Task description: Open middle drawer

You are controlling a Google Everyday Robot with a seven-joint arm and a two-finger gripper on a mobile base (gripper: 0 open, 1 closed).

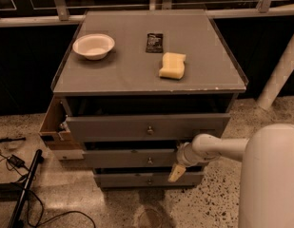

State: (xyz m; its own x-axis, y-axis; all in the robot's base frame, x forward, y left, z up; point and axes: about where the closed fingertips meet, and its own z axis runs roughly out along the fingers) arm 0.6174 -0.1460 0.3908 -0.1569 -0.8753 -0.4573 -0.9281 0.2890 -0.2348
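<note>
While the middle drawer sits between its two neighbours, we judge the job barely begun.
A thin dark gap shows above its front, so it may be out a little, though far less than the top drawer, which juts well forward; its knob stands bare. Our gripper hangs at the right end of that front, near the bottom drawer and apart from the knob; we cannot tell whether it is open or closed. Taking hold and pulling seem left. Up top lie a bowl and a sponge.
</note>
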